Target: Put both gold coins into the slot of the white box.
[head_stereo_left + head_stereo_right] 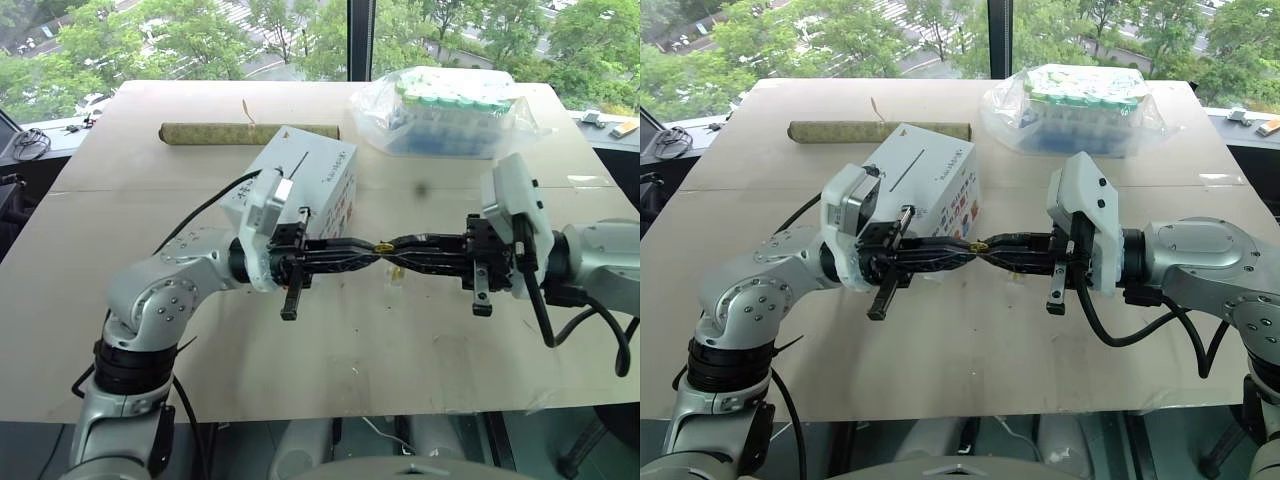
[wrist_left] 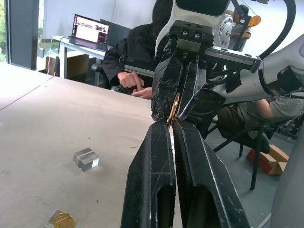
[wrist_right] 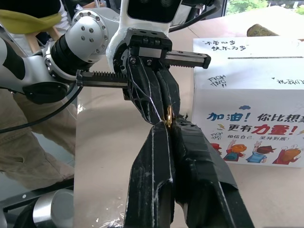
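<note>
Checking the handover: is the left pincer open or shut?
Shut: the left pincer has its fingers pressed together on a gold coin, tip to tip with the right pincer.

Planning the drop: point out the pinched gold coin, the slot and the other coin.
pinched gold coin (image 3: 168, 118), right wrist view, its edge.
slot (image 1: 294, 163), left eye view, mid-slit.
other gold coin (image 2: 63, 220), left wrist view, its face.

white box (image 3: 247, 109) has "FIGHTING" handwritten at its 9 o'clock corner, and printed Chinese "加油!你比想象更有力量!" above the cartoon figures on the side. Top's handwriting isn't clearly readable.
</note>
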You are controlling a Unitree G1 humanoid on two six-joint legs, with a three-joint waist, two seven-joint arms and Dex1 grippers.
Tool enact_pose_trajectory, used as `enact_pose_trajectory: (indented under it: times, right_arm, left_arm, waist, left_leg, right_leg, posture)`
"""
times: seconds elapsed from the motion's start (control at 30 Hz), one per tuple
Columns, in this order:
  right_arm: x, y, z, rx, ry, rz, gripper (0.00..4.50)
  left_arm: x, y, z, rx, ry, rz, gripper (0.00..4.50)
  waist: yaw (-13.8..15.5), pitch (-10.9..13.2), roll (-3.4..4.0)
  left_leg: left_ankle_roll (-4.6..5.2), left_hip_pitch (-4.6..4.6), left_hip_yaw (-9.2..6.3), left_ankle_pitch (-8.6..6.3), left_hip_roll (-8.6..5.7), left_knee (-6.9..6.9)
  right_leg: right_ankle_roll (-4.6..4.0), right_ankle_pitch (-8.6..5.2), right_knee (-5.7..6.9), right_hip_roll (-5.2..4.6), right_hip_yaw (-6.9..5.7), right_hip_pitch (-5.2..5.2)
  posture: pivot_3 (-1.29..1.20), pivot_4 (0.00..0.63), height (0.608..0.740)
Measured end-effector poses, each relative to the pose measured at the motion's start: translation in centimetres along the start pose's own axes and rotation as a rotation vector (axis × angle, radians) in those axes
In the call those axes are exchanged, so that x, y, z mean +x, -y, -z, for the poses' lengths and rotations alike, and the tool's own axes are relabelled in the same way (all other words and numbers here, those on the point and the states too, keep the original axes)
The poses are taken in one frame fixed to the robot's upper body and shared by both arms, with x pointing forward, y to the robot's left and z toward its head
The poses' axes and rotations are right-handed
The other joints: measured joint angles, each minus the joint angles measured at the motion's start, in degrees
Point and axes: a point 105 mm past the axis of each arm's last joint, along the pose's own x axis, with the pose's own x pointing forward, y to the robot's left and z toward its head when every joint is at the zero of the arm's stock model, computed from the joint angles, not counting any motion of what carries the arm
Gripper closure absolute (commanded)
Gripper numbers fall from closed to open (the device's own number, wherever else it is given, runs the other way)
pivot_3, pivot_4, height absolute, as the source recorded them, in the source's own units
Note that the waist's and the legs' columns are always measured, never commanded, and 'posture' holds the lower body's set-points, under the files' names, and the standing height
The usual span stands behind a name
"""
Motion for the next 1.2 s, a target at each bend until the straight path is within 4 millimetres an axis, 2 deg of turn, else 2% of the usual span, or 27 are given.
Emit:
enact_pose_trajectory:
  times: [0.47,0.5,0.57,1.07,1.17,1.2]
  right_arm:
    - [0.01,-0.05,-0.01,0.0,0.0,-0.003,4.5]
    - [0.02,-0.11,-0.02,0.0,0.001,-0.006,4.5]
    - [0.05,-0.21,-0.02,0.0,0.001,-0.011,4.5]
    - [0.08,-0.27,-0.08,-0.002,0.005,-0.014,4.5]
    - [0.1,-0.25,-0.05,-0.001,0.004,-0.013,4.5]
    - [0.08,-0.16,-0.04,0.0,0.004,-0.009,4.5]
  left_arm:
    - [-0.03,0.11,0.25,-0.023,0.006,0.007,4.36]
    - [-0.05,0.14,0.31,-0.035,0.005,0.012,3.99]
    - [-0.07,0.11,0.34,-0.038,0.004,0.011,3.61]
    - [-0.13,-0.06,0.16,0.003,0.008,-0.001,3.61]
    - [-0.1,0.03,0.15,0.0,0.011,0.007,4.36]
    - [-0.04,0.13,0.14,-0.005,0.015,0.016,4.43]
  waist:
    - [0.0,0.0,0.0]
    - [0.0,0.0,0.0]
    - [0.0,0.0,0.0]
    - [0.0,0.0,0.0]
    - [0.0,0.0,0.0]
    - [0.0,0.0,0.0]
  left_leg:
    - [0.0,0.0,0.0,0.0,0.0,0.0]
    - [0.0,0.0,0.0,0.0,0.0,0.0]
    - [0.0,0.0,0.0,0.0,0.0,0.0]
    - [0.0,-0.01,0.0,0.0,0.0,0.0]
    - [0.0,-0.01,0.0,0.0,0.0,0.0]
    - [0.0,-0.01,0.0,0.0,0.0,0.0]
  right_leg:
    - [0.0,0.0,0.0,0.0,0.0,0.0]
    - [0.0,0.0,0.0,0.0,0.0,0.0]
    - [0.0,0.0,0.0,0.0,0.0,0.0]
    - [0.0,0.0,0.0,0.0,0.0,0.0]
    - [0.0,0.0,0.0,0.0,0.0,0.0]
    - [0.0,0.0,0.0,0.0,0.0,0.0]
  posture:
    - [0.0,0.15,0.74]
    - [0.0,0.15,0.74]
    - [0.0,0.15,0.74]
    - [0.0,0.15,0.74]
    - [0.0,0.15,0.74]
    - [0.0,0.15,0.74]
